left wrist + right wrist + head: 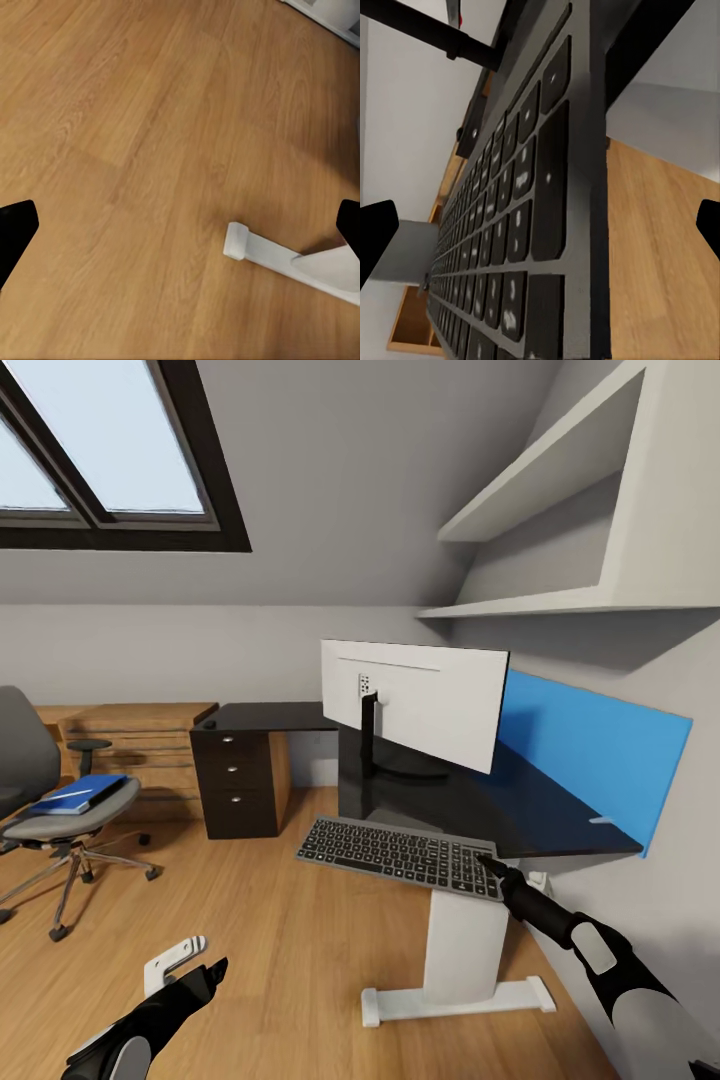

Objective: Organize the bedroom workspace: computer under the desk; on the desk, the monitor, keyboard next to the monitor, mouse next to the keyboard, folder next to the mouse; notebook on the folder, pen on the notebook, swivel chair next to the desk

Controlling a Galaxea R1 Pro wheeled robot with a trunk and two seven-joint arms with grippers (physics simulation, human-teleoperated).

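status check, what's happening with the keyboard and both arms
Right gripper shut on the keyboard at its end, holding it level at the desk front edge. Left gripper open, low over the floor. Monitor on the desk just behind.

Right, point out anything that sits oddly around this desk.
The keyboard hangs in the air off the desk's front edge, its end at the right gripper. The monitor shows its white back. The folder lies on the swivel chair.

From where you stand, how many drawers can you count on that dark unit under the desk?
3, stacked one above another in the dark drawer unit under the desk's far left end, each with a small knob. None seem hidden.
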